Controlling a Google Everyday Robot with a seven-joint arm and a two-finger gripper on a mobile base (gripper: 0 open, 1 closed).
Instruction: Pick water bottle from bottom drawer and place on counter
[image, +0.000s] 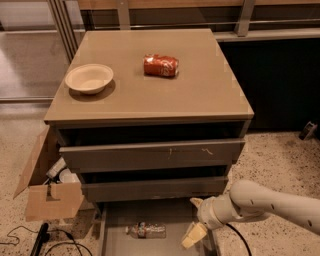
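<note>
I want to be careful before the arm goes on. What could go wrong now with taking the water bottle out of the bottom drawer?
The water bottle lies on its side in the bottom drawer; a push from the gripper, close beside it, may roll it away.
The middle drawer front hangs close above, so the arm may strike it when lifting.
On the counter, the red can and bowl could be bumped.

Warm, dim overhead light
Soft sheen lay on the table (200, 97); the gripper (194, 219), jaws apart, hung in shade at lower right
</note>
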